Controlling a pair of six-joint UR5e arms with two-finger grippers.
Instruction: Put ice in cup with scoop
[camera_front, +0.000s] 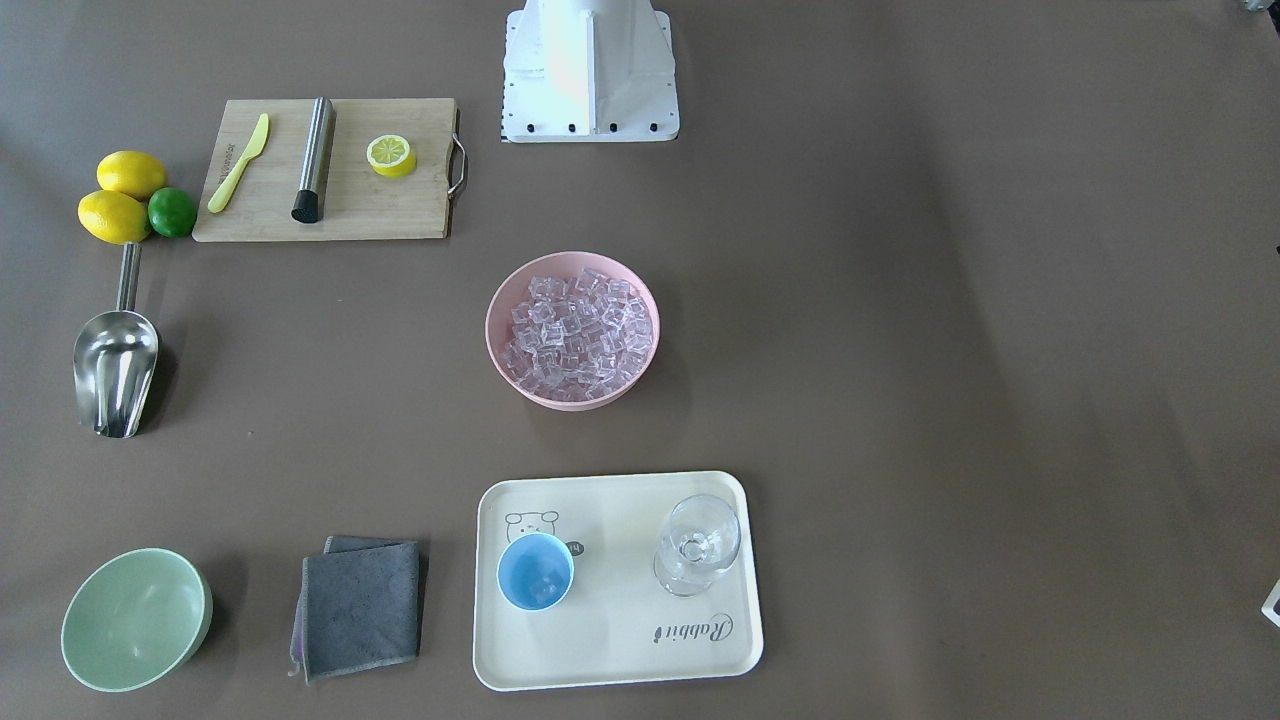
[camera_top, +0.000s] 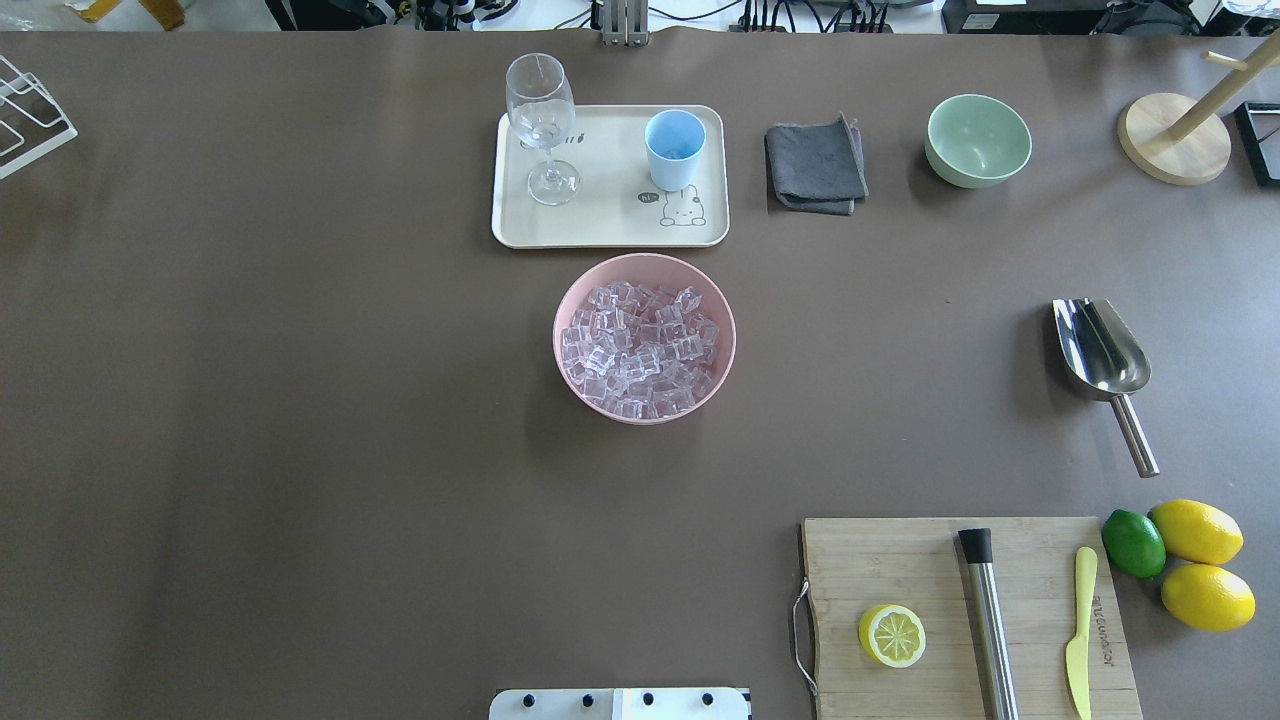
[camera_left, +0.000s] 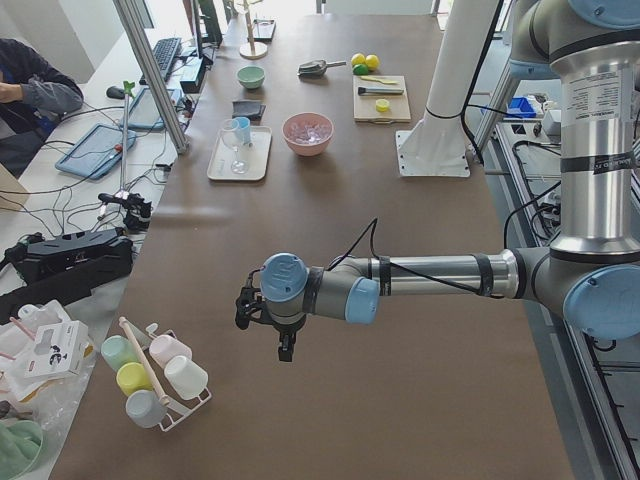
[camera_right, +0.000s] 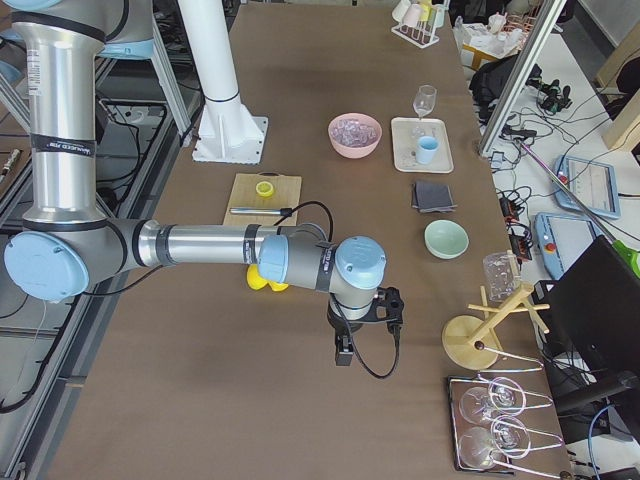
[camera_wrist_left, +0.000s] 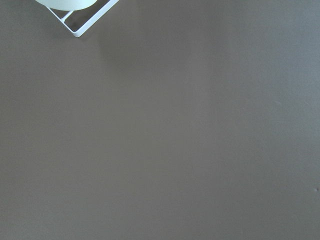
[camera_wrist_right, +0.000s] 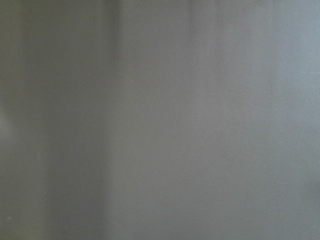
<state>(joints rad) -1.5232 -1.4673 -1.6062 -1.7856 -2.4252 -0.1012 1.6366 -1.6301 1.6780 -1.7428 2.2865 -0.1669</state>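
Observation:
The ice (camera_front: 572, 325) is a heap of clear cubes in a pink bowl (camera_front: 492, 335) at mid-table; it also shows in the overhead view (camera_top: 640, 345). The light-blue cup (camera_front: 536, 571) (camera_top: 675, 148) stands upright on a cream tray (camera_front: 620, 520), with something clear glinting at its bottom. The steel scoop (camera_front: 115, 360) (camera_top: 1100, 350) lies alone on the table on my right side. My left gripper (camera_left: 283, 345) hangs above bare table far from these things. My right gripper (camera_right: 343, 355) hangs past the lemons. I cannot tell whether either gripper is open or shut.
A clear stemmed glass (camera_front: 698, 545) shares the tray. A cutting board (camera_top: 900, 560) holds a lemon half (camera_top: 891, 635), a steel cylinder (camera_top: 988, 620) and a yellow knife (camera_top: 1079, 630). Lemons and a lime (camera_top: 1133, 543), a green bowl (camera_top: 978, 140) and a grey cloth (camera_top: 815, 163) lie nearby.

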